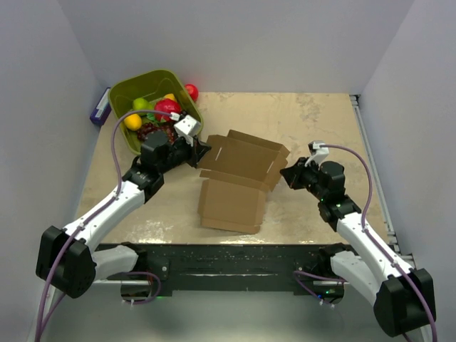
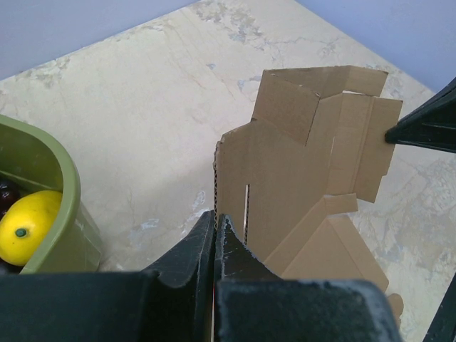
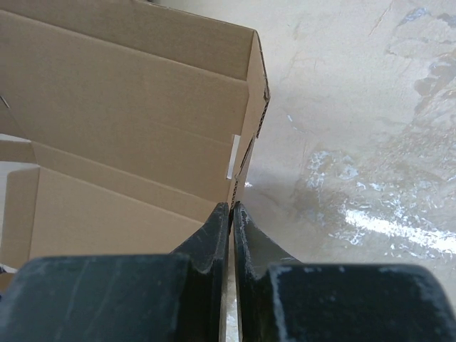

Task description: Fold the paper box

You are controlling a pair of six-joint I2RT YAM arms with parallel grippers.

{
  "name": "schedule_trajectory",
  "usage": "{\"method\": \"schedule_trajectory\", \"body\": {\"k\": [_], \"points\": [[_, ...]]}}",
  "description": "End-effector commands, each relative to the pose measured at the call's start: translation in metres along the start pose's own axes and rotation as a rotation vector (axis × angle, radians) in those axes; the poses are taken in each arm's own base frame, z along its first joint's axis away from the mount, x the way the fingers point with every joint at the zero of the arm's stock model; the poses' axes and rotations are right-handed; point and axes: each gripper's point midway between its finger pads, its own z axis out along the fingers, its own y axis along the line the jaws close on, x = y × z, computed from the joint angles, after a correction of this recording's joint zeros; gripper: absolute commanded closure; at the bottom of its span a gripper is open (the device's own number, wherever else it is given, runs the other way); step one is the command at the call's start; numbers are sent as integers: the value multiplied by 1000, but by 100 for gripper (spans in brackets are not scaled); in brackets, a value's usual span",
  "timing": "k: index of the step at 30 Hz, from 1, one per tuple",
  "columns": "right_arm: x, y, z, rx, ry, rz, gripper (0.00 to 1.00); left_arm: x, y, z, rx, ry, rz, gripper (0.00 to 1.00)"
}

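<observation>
Bin: olive-green plastic bin sits at the far left of the beige marbled tabletop, tilted toward the middle. Inside it:
- yellow lemon
- green round fruit
- red fruit
- dark grape-like cluster

A red ball sits at the bin's far right corner and looks to be outside the rim. The left wrist view shows the same bin wall with the lemon against it.

Task item: brown corrugated-cardboard paper box is mid-table between the two arms, just right of the bin and not touching it. It's partly formed. The far section is raised, with walls and flaps up, and the near panel lies flat toward the arm bases.

Left gripper is at the box's left edge. In its wrist view the fingers are pinched together with the upright cardboard edge running down between them, so it's gripping the box.

Right gripper is at the box's right edge. Its jaws are closed down to a narrow slit with the end of the side wall clamped in it, so it's also holding the box.
</observation>
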Motion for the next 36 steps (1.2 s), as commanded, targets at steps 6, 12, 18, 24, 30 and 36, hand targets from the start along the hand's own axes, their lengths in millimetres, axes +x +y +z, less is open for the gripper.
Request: {"method": "schedule_trajectory", "body": {"k": [6,12,18,24,30,36], "points": [[-15,28,4,-88,-66,7,96,-1,-20,10,80,-18,-13,100],[-15,30,8,-62,-58,15,98,3,-24,13,88,-6,-15,100],[-22,1,-5,130,-52,10,80,1,0,5,-56,9,22,100],[-48,14,-32,143,-64,15,25,-8,-6,-1,-27,-20,63,100],[-78,59,-46,-6,-111,249,18,-8,-11,-2,-2,-27,52,100],[-87,108,-40,-290,-122,578,19,-10,-26,-3,71,-49,77,100]]}}
